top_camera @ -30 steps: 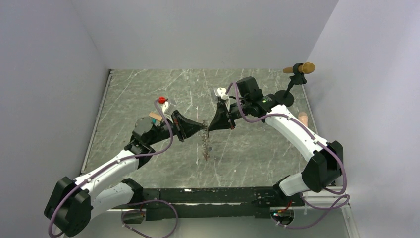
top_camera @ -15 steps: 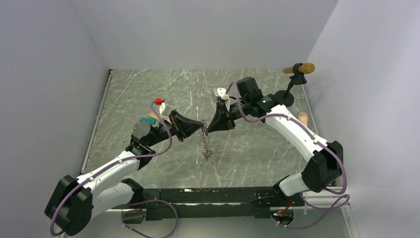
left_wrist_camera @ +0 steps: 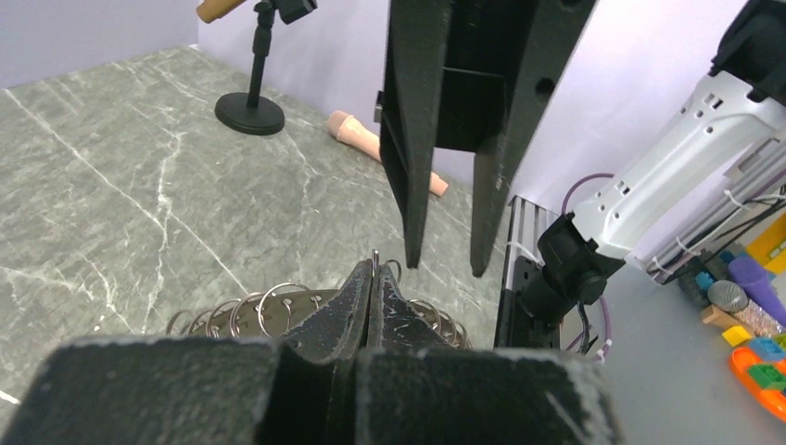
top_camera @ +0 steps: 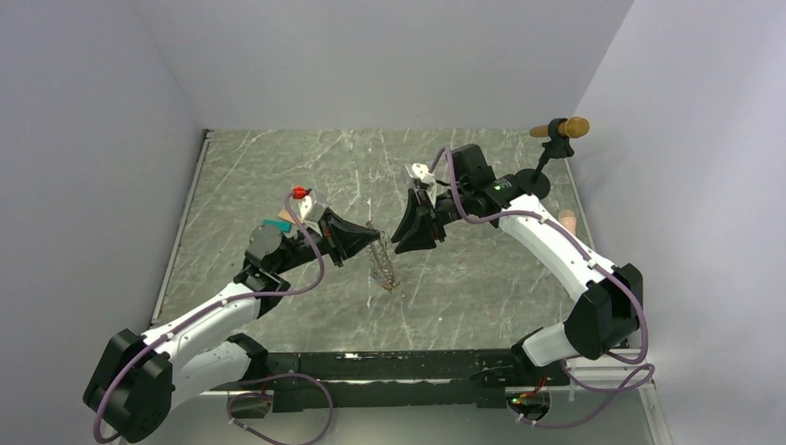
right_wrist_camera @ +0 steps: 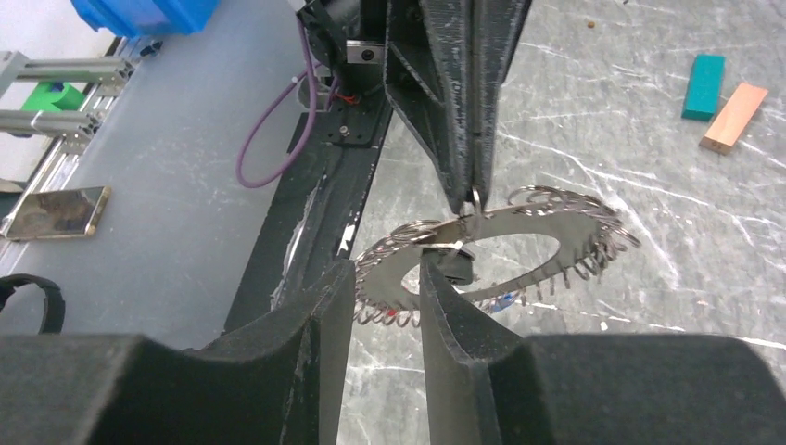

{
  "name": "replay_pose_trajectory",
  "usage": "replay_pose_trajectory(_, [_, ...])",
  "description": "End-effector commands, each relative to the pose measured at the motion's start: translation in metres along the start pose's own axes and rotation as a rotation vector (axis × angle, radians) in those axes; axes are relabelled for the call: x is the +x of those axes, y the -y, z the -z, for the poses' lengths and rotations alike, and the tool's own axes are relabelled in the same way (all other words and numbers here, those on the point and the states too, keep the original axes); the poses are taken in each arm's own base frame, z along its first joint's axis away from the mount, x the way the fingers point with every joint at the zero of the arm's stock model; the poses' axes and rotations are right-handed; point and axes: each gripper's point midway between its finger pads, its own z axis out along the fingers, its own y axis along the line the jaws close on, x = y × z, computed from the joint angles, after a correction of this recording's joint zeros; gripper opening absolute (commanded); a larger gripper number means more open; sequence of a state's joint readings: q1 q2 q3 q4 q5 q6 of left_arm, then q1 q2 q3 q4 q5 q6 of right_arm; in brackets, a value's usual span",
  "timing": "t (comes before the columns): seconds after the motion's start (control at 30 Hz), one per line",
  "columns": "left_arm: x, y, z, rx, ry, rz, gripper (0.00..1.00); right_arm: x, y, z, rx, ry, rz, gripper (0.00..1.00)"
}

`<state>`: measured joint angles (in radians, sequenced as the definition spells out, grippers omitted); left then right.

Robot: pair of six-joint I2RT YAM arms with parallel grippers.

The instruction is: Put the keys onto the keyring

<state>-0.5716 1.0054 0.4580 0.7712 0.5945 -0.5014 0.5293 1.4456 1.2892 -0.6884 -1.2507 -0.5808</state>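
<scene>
The keyring (top_camera: pixel 383 264), a flat metal loop edged with many small wire rings, hangs tilted above the table from my left gripper (top_camera: pixel 373 240). That gripper (left_wrist_camera: pixel 373 269) is shut on one small ring at the loop's top edge. In the right wrist view the keyring (right_wrist_camera: pixel 547 227) lies just beyond my right gripper (right_wrist_camera: pixel 385 269), which is open. A dark key head (right_wrist_camera: pixel 456 269) hangs from the loop by the right finger's tip. Small red (right_wrist_camera: pixel 389 316) and blue (right_wrist_camera: pixel 500 301) key heads show under the loop. The right gripper (left_wrist_camera: pixel 447 269) faces the left one closely.
A teal block (right_wrist_camera: pixel 704 85) and a tan block (right_wrist_camera: pixel 734 116) lie on the marble table behind the left arm. A black round-based stand (top_camera: pixel 545 158) with a tan cylinder on top is at the back right. A peach cylinder (top_camera: pixel 567 221) lies by the right wall.
My right gripper has opened and drawn slightly back to the right. The keyring now hangs from the left gripper alone and has shifted a little.
</scene>
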Motion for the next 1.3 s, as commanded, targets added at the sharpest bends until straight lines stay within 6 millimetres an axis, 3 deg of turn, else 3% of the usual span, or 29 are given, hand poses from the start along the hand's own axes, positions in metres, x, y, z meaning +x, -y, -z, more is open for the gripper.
replay_pose_trajectory(0.0, [-0.026, 0.023, -0.002, 0.11, 0.047, -0.126, 0.0, -0.024, -0.003, 0.01, 0.006, 0.058, 0.045, 0.36])
replay_pose_trajectory(0.3, [-0.024, 0.033, -0.006, 0.191, 0.029, -0.138, 0.0, -0.02, 0.01, 0.008, 0.044, 0.082, -0.03, 0.36])
replay_pose_trajectory(0.73, [-0.026, 0.038, -0.014, 0.2, 0.041, -0.134, 0.0, -0.02, 0.006, 0.005, 0.009, 0.105, -0.047, 0.18])
replay_pose_trajectory(1.27, [-0.03, 0.03, -0.013, 0.142, 0.063, -0.126, 0.0, -0.019, -0.001, 0.004, -0.032, 0.112, -0.04, 0.21])
